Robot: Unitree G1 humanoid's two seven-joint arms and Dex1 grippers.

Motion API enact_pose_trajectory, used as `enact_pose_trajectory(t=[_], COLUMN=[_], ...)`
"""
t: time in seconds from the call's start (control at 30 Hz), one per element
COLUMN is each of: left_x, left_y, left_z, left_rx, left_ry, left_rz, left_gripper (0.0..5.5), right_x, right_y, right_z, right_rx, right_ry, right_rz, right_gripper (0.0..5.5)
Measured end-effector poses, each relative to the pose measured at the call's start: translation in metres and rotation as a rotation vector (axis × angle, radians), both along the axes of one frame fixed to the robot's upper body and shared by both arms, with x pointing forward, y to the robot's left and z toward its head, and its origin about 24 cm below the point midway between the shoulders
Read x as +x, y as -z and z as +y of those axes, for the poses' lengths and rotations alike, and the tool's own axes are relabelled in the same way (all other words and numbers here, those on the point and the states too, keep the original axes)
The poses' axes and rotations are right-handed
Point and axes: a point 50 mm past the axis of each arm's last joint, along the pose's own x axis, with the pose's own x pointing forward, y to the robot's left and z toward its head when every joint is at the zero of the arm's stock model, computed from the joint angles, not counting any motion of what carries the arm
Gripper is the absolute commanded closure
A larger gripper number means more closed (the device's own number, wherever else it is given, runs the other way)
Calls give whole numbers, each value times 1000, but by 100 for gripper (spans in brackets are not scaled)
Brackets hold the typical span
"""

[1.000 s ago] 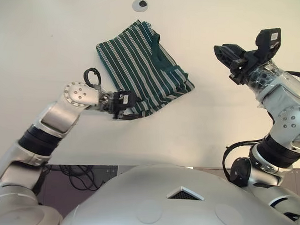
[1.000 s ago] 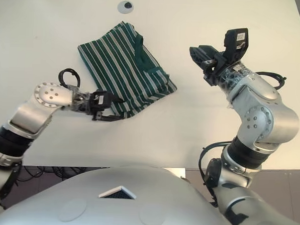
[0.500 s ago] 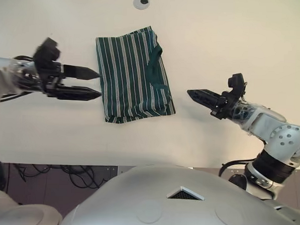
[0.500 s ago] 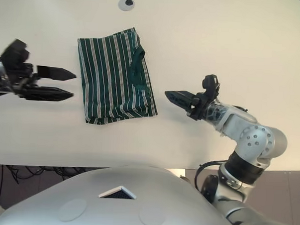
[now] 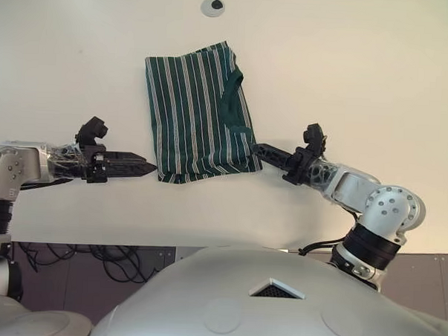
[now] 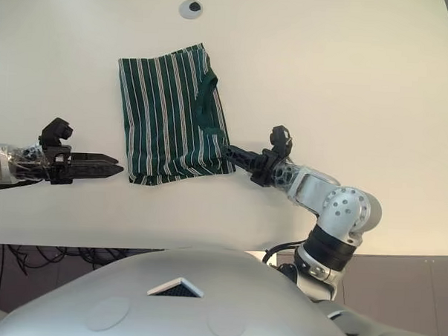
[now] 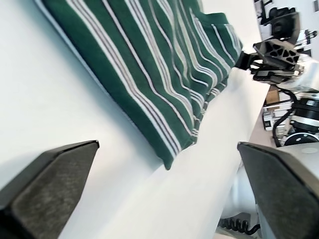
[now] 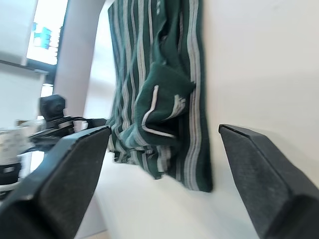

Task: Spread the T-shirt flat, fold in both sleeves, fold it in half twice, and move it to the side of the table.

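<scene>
Folded T-shirt (image 5: 196, 115), left hand (image 5: 150, 165) just beside, right hand (image 5: 257, 148) at its edge

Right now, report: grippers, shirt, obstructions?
Left gripper and right gripper low beside shirt, at near corners, jaws open. Shirt folded flat on table. Small disc beyond, apart.

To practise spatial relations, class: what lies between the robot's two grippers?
The near end of the folded T-shirt, with the left gripper and right gripper either side, in both eye views.
</scene>
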Motion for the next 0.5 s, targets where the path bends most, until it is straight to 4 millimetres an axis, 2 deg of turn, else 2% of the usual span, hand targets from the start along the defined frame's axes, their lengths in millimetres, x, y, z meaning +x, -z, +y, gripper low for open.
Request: enact_pose_trajectory(t=[0.13,0.23,0.33,0.5], left_x=[5,4,2,0], left_y=[9,13,16,21], left_z=[-17,-18,-16,-17], left_rx=[-111,-133,-128,-118], left_ry=[-36,-54,-58,-46], left_rz=[40,57,68,78], left_gripper=[38,38,77,176], right_x=[3,9,9,8], right_y=[5,6,8,12], right_z=[2,3,2,3], right_rx=[62,57,51,24], right_ry=[-41,-53,-46,-48], right_rz=[46,62,78,97], right_gripper=[150,199,248,352])
